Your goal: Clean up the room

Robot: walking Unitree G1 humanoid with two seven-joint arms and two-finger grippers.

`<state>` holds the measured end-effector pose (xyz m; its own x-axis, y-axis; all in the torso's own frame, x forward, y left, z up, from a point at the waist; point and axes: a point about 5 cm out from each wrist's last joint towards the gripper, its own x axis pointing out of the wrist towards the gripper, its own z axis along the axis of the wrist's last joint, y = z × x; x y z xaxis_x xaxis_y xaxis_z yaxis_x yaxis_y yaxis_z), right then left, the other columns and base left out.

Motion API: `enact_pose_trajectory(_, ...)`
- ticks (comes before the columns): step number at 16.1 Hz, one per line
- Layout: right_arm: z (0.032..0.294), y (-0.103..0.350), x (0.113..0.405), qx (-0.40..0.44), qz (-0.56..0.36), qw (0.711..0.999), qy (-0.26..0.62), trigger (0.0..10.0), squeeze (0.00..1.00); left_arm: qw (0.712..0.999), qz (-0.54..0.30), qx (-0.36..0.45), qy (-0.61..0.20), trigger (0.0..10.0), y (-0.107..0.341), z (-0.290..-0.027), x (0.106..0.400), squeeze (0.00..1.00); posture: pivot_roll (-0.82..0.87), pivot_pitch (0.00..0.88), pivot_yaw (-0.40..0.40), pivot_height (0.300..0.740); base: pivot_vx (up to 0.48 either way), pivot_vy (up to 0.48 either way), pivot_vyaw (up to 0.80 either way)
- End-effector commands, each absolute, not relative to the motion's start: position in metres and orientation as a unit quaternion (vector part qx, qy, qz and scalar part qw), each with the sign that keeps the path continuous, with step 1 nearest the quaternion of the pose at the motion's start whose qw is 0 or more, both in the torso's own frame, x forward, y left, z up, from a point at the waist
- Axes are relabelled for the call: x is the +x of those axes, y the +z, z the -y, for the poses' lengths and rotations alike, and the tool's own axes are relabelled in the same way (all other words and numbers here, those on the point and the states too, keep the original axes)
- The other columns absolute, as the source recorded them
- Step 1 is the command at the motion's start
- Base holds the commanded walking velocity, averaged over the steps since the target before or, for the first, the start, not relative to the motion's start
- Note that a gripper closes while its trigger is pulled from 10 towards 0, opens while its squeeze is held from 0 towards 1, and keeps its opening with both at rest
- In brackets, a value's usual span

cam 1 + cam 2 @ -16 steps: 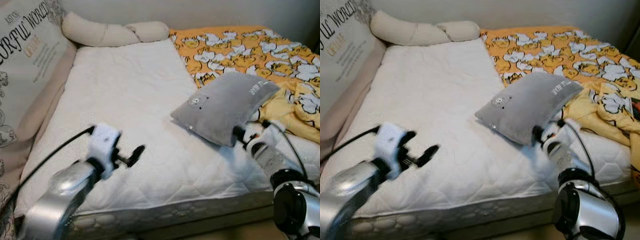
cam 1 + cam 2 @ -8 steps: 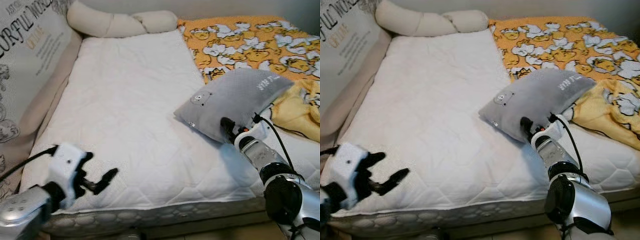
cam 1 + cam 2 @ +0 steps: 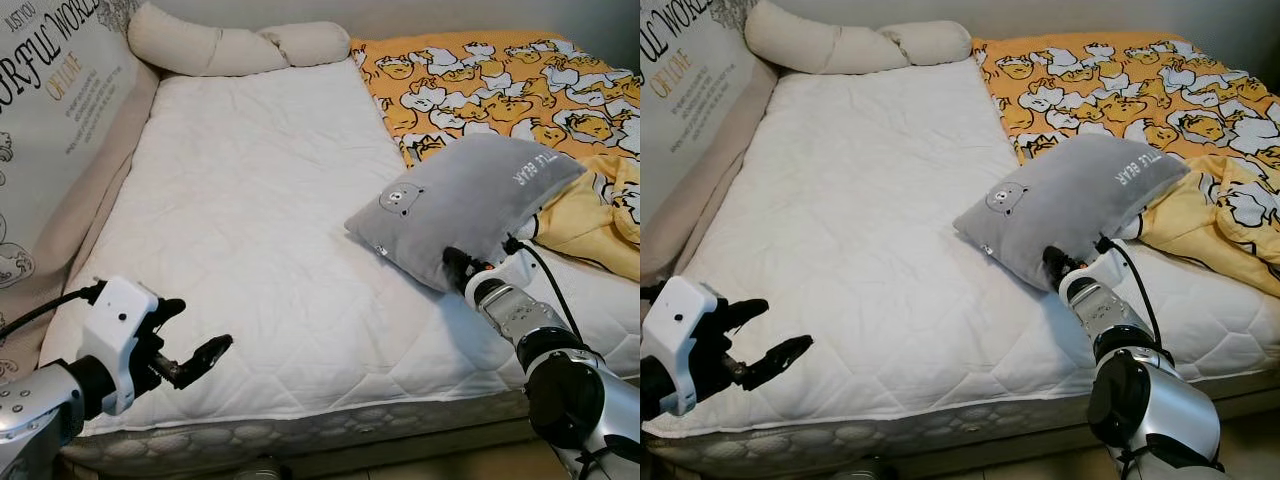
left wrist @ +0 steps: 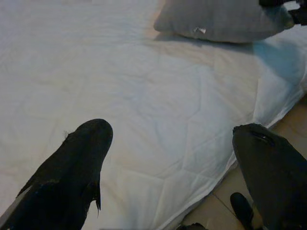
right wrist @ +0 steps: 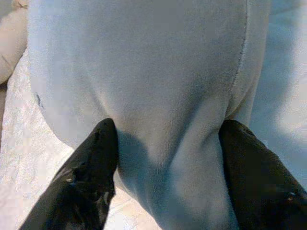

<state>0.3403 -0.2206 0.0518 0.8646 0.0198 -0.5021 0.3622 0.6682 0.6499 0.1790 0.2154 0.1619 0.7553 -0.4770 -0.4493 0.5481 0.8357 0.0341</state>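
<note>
A soft grey pillow with a small bear face [image 3: 463, 203] lies right of the middle of the frame, on the white quilted bed [image 3: 260, 220]. Its far end leans on the yellow blanket with cartoon ducks [image 3: 500, 85] at the upper right. The right hand [image 5: 165, 165] pinches the pillow's near edge between its two black fingers. The left hand [image 3: 190, 340] hangs with fingers apart over the bed's front edge, at the lower left

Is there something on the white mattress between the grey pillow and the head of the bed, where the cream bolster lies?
Nothing visible does. The right gripper pinches the grey pillow, and the white mattress between it and the cream bolster is bare. The orange duck blanket lies to the right, off that path.
</note>
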Motion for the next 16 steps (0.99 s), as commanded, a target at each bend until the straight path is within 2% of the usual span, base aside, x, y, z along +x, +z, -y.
enact_pose_trajectory(1,0.219,0.05,0.34,0.405,-0.253,0.873,-0.103,0.0,0.0,0.931,-0.215,0.09,-0.279,10.0,0.162,-0.216,0.182,0.0,0.23,0.0,0.04,0.74,0.0,0.0,0.0)
enact_pose_trajectory(12,0.218,0.05,0.34,0.399,-0.272,0.869,-0.112,0.0,0.0,0.935,-0.205,0.091,-0.273,10.0,0.161,-0.21,0.194,0.0,0.21,0.0,0.039,0.74,0.0,0.0,0.0)
enact_pose_trajectory(16,0.198,0.055,0.347,0.388,-0.283,0.874,-0.075,0.0,0.0,0.935,-0.202,0.088,-0.276,10.0,0.16,-0.207,0.196,0.0,0.21,0.0,0.035,0.74,0.0,0.0,0.0)
